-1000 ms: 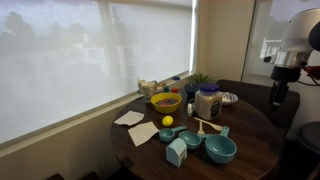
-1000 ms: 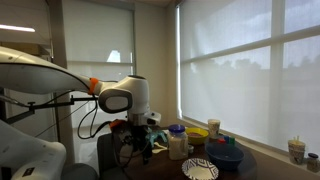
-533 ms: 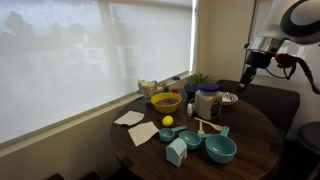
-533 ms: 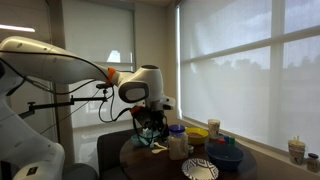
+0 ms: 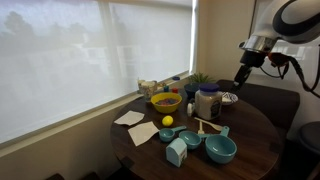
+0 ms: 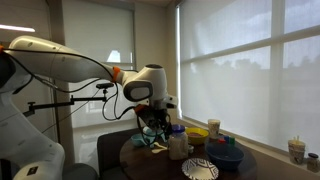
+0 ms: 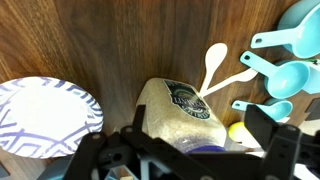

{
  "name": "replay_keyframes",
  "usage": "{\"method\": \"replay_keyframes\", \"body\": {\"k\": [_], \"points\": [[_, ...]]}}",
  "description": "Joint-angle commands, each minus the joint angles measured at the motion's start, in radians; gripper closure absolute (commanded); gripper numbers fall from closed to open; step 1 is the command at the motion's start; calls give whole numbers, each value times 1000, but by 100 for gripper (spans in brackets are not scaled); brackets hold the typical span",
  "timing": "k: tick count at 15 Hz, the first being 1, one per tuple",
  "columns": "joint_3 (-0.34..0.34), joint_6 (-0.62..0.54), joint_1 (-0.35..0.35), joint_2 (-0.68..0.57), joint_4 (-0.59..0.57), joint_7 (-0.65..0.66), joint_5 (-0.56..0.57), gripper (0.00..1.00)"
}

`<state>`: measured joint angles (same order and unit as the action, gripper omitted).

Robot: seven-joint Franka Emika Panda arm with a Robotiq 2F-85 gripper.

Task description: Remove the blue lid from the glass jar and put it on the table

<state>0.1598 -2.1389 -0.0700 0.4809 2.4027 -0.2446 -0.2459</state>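
**DESK:** What is the tool doing?

**PHOTOGRAPHER:** The gripper [image 5: 240,79] hangs in the air above the table [image 5: 255,140], touching nothing. In the wrist view its dark fingers [image 7: 268,132] stand wide apart, with nothing between the pads.

**DESK:** Where is the jar from there?

**PHOTOGRAPHER:** In an exterior view the glass jar [image 5: 208,104] stands upright on the table at about seven o'clock from the gripper, well apart from it. The blue lid [image 5: 208,89] sits on the jar's mouth, not yet lifted. The opposite camera has the gripper [image 6: 152,122] at ten o'clock from the jar [image 6: 178,147], near it but clear of the lid [image 6: 177,129].

**DESK:** And from the wrist?

**PHOTOGRAPHER:** The jar [image 7: 176,112] fills the middle of the view, showing its pale contents and a dark round label. A striped plate [image 7: 45,115] lies at nine o'clock from it. Two white spoons [image 7: 215,62] lie at one o'clock and teal measuring cups [image 7: 290,72] at two to three o'clock. A lemon [image 7: 237,131] shows at four o'clock, half hidden by a finger.

**DESK:** Anything further out?

**PHOTOGRAPHER:** In an exterior view a yellow bowl [image 5: 165,102] sits at nine o'clock from the jar, just beside it. A teal bowl [image 5: 221,150] sits at six o'clock near the table's edge. Paper napkins [image 5: 130,118] lie far out at eight o'clock.
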Motion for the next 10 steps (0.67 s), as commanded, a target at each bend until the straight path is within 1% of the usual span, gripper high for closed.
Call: {"method": "replay_keyframes", "body": {"k": [1,6,10], "points": [[22,-13,-1,-10,-22,-21,-99,0],[81,41,-2,-31,-54,-60,-229,0],[106,80,2,-82,-97,-82,-285,0]]}}
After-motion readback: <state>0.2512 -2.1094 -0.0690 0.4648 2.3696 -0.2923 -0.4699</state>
